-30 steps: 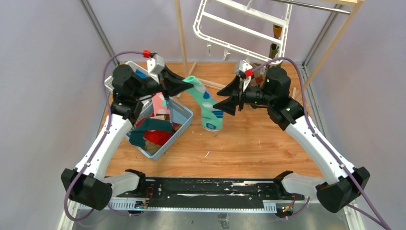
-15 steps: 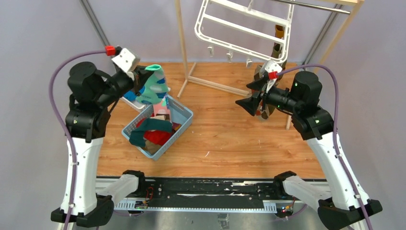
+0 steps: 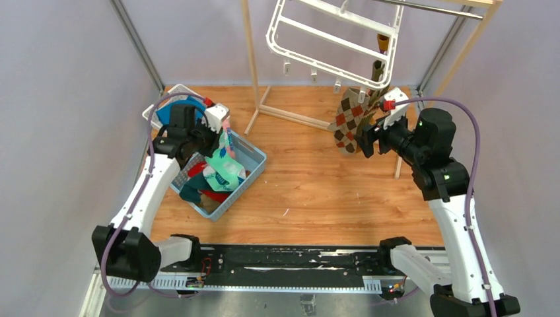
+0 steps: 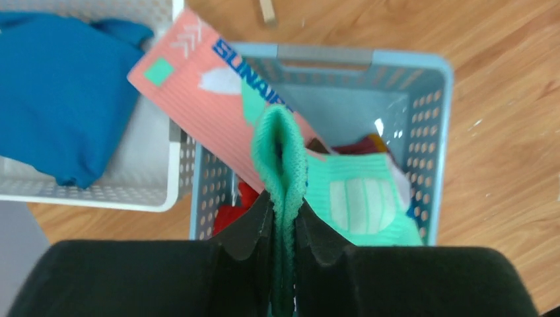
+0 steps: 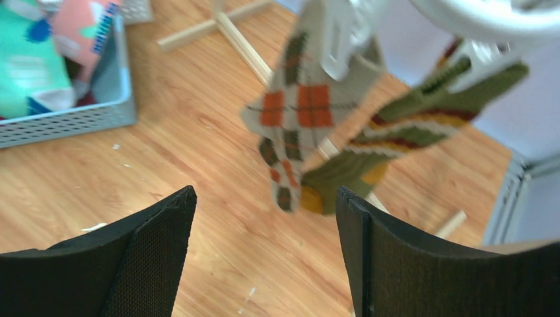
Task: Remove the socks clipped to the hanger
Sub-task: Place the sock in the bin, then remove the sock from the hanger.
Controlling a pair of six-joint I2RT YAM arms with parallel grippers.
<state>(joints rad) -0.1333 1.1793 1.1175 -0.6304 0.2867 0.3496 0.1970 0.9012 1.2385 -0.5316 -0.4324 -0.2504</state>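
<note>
The white hanger [image 3: 330,39] hangs at the back. An orange-and-brown argyle sock [image 3: 347,119] and an olive striped sock [image 3: 378,69] are clipped to its right end. My right gripper [image 3: 365,140] is open just right of the argyle sock. In the right wrist view the argyle sock [image 5: 297,112] and the olive sock [image 5: 409,125] hang beyond the gripper [image 5: 264,198], untouched. My left gripper [image 4: 284,224] is shut on a teal sock [image 4: 284,158], whose lower end lies in the blue basket [image 4: 422,59] with a pink sock [image 4: 218,99] and red ones.
A white basket [image 3: 153,112] holding a folded blue cloth [image 3: 179,105] stands behind the blue basket [image 3: 254,155]. The wooden rack's pole [image 3: 249,59] and floor bar [image 3: 290,115] stand left of the hanging socks. Grey walls close in both sides.
My left arm has swung down with the teal sock to the blue basket. My right gripper has opened wider and moved back and right, up to the argyle sock.
</note>
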